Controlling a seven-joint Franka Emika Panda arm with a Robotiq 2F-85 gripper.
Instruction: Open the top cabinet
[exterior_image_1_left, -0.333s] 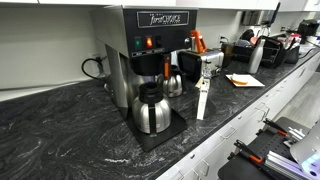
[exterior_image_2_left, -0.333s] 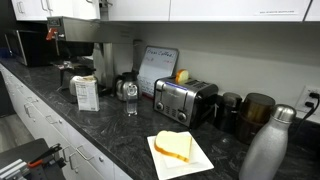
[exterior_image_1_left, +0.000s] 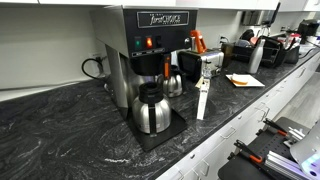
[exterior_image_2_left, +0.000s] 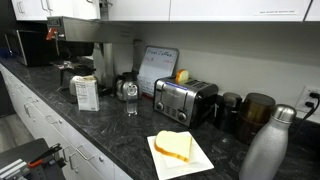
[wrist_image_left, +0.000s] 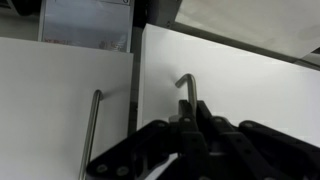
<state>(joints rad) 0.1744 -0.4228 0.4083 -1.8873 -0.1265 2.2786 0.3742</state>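
Wrist view: the gripper (wrist_image_left: 188, 138) sits at the lower end of the bar handle (wrist_image_left: 187, 92) on the right-hand white cabinet door (wrist_image_left: 245, 90). Its dark fingers flank the bar, but whether they clamp it cannot be told. A second handle (wrist_image_left: 94, 130) hangs on the neighbouring door. In an exterior view, the top cabinets (exterior_image_2_left: 230, 9) run above the back edge of the counter (exterior_image_2_left: 115, 128), over the toaster (exterior_image_2_left: 185, 100).

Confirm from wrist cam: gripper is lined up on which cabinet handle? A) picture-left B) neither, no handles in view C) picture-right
C: the picture-right handle runs straight down into the gripper, while the picture-left handle stands off to the side.
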